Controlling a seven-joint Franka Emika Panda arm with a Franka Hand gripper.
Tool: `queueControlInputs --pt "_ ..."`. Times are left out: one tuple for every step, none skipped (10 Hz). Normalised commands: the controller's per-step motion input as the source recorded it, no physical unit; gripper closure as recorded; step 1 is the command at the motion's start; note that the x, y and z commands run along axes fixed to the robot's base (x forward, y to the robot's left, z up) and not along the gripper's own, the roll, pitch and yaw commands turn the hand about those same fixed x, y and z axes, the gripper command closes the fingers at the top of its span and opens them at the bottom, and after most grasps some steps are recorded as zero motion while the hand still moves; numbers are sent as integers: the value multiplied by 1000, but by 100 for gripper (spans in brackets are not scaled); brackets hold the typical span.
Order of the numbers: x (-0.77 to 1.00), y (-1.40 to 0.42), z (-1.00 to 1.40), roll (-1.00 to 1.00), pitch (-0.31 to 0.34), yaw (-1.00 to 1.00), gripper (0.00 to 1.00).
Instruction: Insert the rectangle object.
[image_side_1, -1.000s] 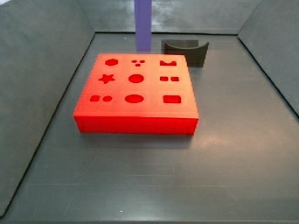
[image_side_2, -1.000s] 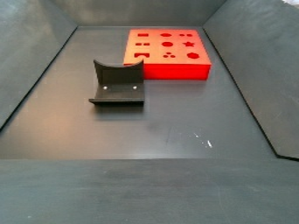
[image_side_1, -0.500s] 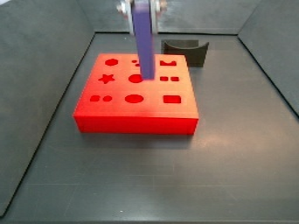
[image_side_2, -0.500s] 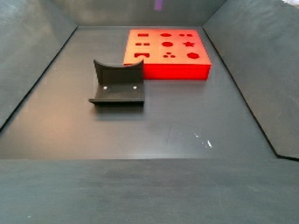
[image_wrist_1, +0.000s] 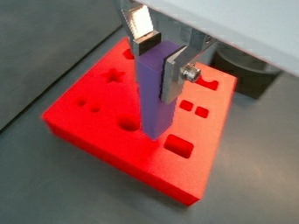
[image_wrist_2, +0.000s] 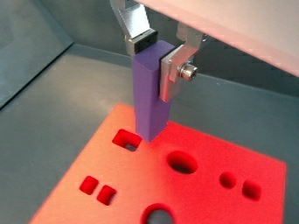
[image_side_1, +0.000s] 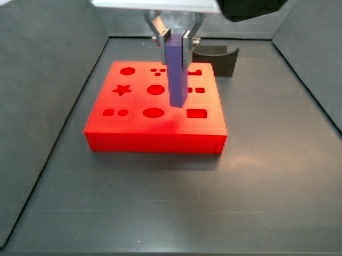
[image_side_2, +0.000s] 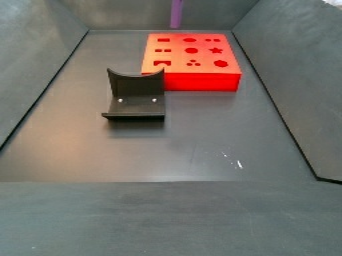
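Purple-blue bar held upright over the red block; insertion not yet complete.

Pincer (image_wrist_1: 160, 54) is closed on the upper part of the rectangle object (image_wrist_1: 156, 92), silver plates pressing opposite faces, seen in both wrist views. It sits above the red block (image_side_1: 155, 110), which rests on the dark surface (image_side_1: 160, 200). The bar hangs vertically, its lower end over the block's top face among the shaped holes; in a wrist view (image_wrist_2: 149, 101) that end lies just beside a rectangular hole (image_wrist_2: 125, 138), though contact or entry cannot be confirmed. Grasp and carry appear done. Remaining, by judgement: line up the bar end with the matching hole, lower it in, release. Dark curved holder (image_side_2: 134, 96) stands close to the block, untouched.
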Motion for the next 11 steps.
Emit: queueControlInputs --pt "171 169 -63 0 17 -880 100" --pt "0 31 -94 0 66 -986 100" --pt "0 0 -80 0 89 -997 100" --pt "0 0 -66 -3 86 -997 100" --pt "0 0 0 -34 114 -974 100" --pt "0 0 0 -53 117 -951 100" --pt "34 0 0 -56 116 -926 100" --pt "120 11 -14 -61 107 -869 100" --pt "140 0 0 -83 191 -766 100" --pt "131 0 0 -114 239 -729 100" --pt "143 0 0 -123 250 -714 100"
